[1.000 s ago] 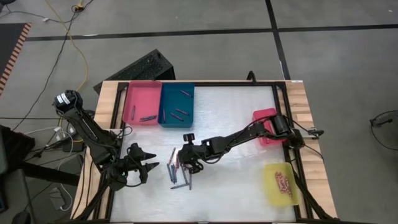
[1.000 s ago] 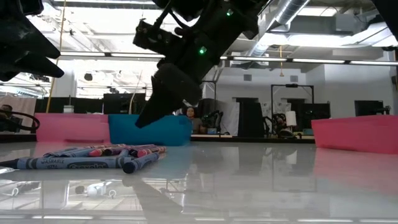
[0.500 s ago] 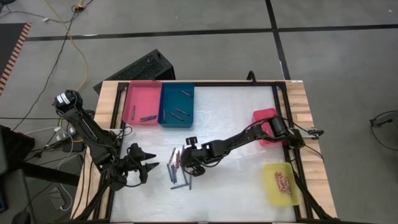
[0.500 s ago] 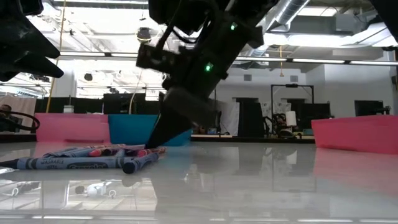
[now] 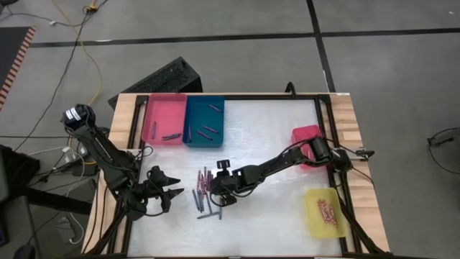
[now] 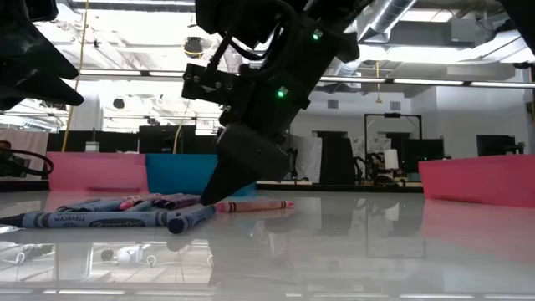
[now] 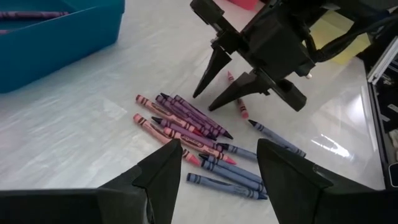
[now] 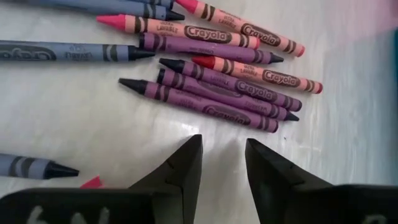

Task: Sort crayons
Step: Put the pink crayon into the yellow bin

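A loose pile of crayons (image 5: pixel 203 188) lies flat on the white table, purple, pink, red and grey-blue (image 8: pixel 217 93). My right gripper (image 5: pixel 218 194) stands open at the pile's right side, fingers slanting down, with their tips (image 6: pixel 213 199) close to the table top. One red crayon (image 7: pixel 236 102) lies apart from the pile just beyond those fingers (image 6: pixel 259 204). My left gripper (image 5: pixel 172 193) waits open, left of the pile and above the table, with nothing between its fingers (image 7: pixel 219 144). My right gripper slants down from the table's right, with nothing between its fingers. The red crayon's tip (image 8: pixel 92 182) shows right beside the outer side of one finger (image 8: pixel 180 168). Whether that finger touches the crayon or the table, I cannot tell.
At the far left stand a pink tray (image 5: pixel 164 119) and a blue tray (image 5: pixel 205 121), each holding a few crayons. A red tray (image 5: pixel 305 140) sits at the right edge under my right arm. A yellow tray (image 5: pixel 323 212) with red crayons is near the right corner.
My right gripper has come down toward the table at the pile's right side and tipped more steeply, still open. In the low view a red crayon now lies on its own to the right of the fingertips, where none showed a second ago.
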Available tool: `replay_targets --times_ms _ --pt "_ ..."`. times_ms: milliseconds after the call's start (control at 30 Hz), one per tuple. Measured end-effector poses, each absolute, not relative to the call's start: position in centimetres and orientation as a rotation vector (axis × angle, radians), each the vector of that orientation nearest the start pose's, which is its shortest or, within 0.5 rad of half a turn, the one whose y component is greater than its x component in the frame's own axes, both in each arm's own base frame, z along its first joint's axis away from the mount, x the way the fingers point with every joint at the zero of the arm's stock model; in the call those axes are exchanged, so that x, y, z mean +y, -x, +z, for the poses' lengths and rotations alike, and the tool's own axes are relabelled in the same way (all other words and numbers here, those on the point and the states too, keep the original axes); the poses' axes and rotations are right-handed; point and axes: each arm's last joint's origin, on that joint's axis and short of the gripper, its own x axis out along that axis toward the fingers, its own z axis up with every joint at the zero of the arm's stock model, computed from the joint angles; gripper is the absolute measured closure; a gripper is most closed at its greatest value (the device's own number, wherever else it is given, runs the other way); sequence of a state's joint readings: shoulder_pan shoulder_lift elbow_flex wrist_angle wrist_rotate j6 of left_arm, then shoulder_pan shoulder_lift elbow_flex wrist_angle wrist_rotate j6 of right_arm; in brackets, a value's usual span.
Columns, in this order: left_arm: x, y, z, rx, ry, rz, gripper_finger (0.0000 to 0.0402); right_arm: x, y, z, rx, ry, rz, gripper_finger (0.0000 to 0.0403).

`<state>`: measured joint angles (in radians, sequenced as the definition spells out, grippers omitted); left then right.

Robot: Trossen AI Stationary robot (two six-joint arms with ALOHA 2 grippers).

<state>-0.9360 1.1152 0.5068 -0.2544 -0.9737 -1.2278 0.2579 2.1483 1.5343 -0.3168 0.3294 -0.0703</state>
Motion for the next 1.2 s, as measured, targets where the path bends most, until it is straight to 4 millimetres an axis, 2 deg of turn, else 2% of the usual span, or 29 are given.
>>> replay_targets --times_ms 100,300,433,600,700,1200 --pt "-14.2 -13.4 18.6 0.385 0.499 0.312 0.0203 11.4 -44.6 16.9 0.893 0.329 -0.008 0.0262" --pt "-14.2 -13.4 18.6 0.389 0.503 0.310 0.0203 13.2 -44.5 21.7 0.925 0.359 0.034 0.0262" --pt "-14.2 -13.4 18.6 0.389 0.502 0.310 0.0203 13.7 -43.8 22.8 1.008 0.381 0.042 0.0262" --pt "-14.2 -13.4 18.6 0.383 0.501 0.314 0.0203 14.4 -43.0 22.5 1.078 0.403 0.069 0.0262" --pt "-14.2 -13.4 18.6 0.383 0.501 0.314 0.0203 14.7 -42.6 21.6 1.096 0.389 0.110 0.0262" --pt "-14.2 -13.4 18.6 0.382 0.501 0.314 0.0203 14.5 -41.6 18.0 1.160 0.397 0.130 0.0262"
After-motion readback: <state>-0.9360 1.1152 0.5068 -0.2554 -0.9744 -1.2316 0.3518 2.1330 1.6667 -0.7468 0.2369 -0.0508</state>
